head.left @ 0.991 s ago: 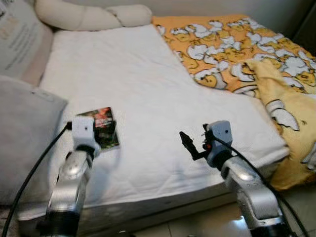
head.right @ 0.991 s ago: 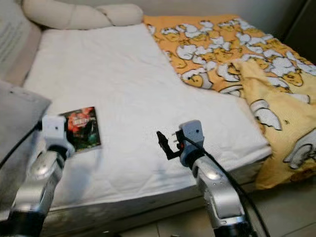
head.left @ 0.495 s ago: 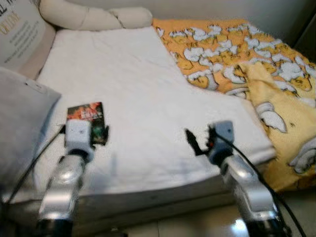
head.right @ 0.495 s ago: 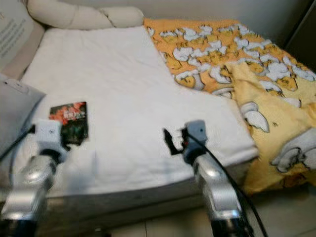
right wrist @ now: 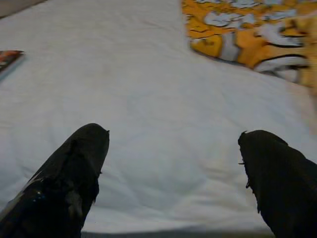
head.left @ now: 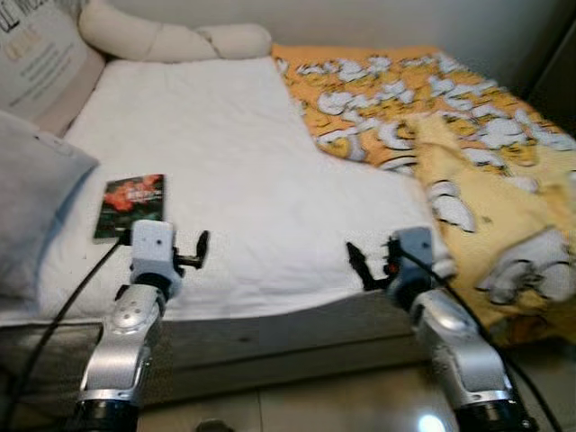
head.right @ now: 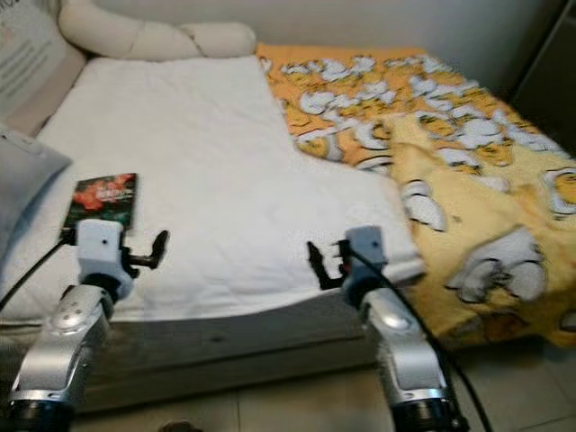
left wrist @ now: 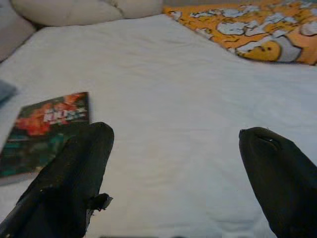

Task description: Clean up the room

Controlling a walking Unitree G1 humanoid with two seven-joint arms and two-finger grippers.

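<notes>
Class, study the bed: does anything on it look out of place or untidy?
Yes. A book lies loose on the white sheet near the bed's left edge, and the yellow patterned blanket is bunched, spilling over the right side.

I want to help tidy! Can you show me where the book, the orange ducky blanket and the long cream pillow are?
book [head.left: 131,205]: left eye view, middle of its red and green cover.
orange ducky blanket [head.left: 405,85]: left eye view, flat patterned part.
long cream pillow [head.left: 166,38]: left eye view, its middle.
</notes>
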